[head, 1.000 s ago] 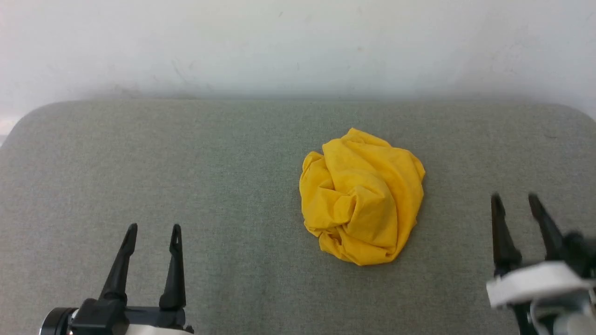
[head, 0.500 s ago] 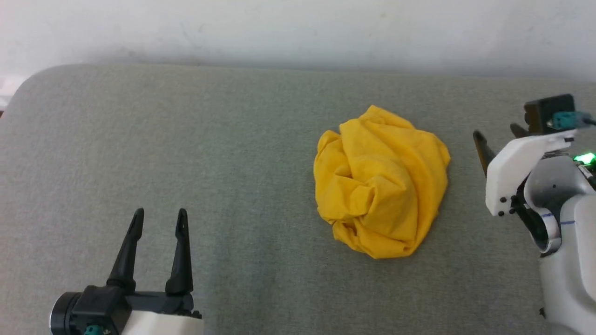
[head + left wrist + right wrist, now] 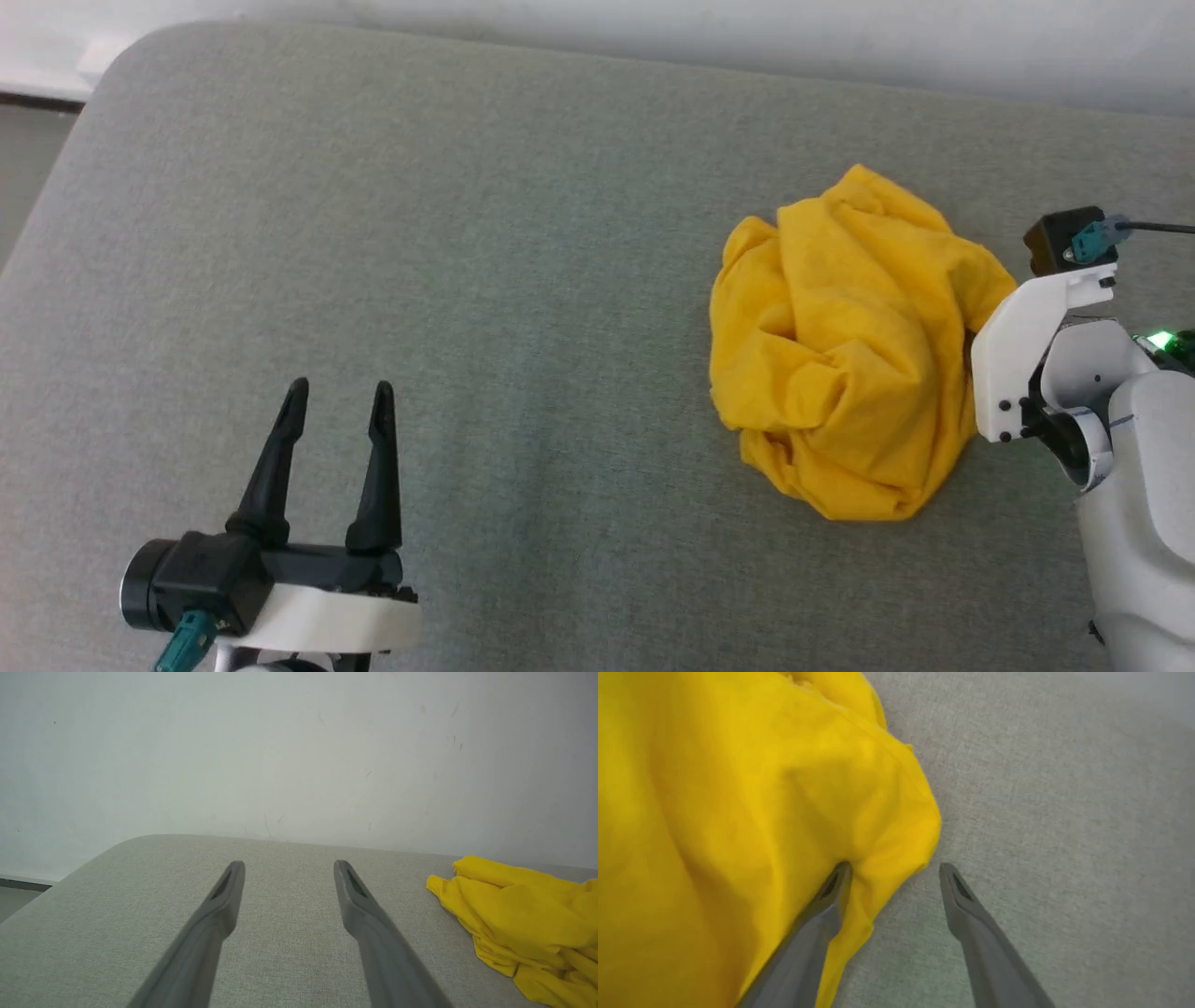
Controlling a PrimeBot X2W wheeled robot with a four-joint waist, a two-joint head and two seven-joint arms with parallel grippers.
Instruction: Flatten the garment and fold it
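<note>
The garment [image 3: 850, 345] lies crumpled in a bright yellow heap on the grey padded surface [image 3: 467, 233], right of centre; only plain yellow cloth shows. My right gripper [image 3: 895, 867] is open at the heap's right edge. One of its fingers [image 3: 822, 905] lies against the yellow cloth [image 3: 738, 788], the other over bare padding. In the head view its white wrist housing [image 3: 1027, 345] covers the fingers. My left gripper [image 3: 338, 392] stands open and empty at the lower left, far from the garment [image 3: 523, 914]. Its fingers also show in its own wrist view [image 3: 288, 864].
The padded surface has rounded corners and ends at a pale wall [image 3: 280, 742] behind. Its left edge drops to the floor [image 3: 28, 140]. Wide bare padding lies between my left gripper and the heap.
The head camera has swung, shifting the whole picture. My right arm has lowered from the lower right and reached in to the garment's right edge. The left gripper stays open.
</note>
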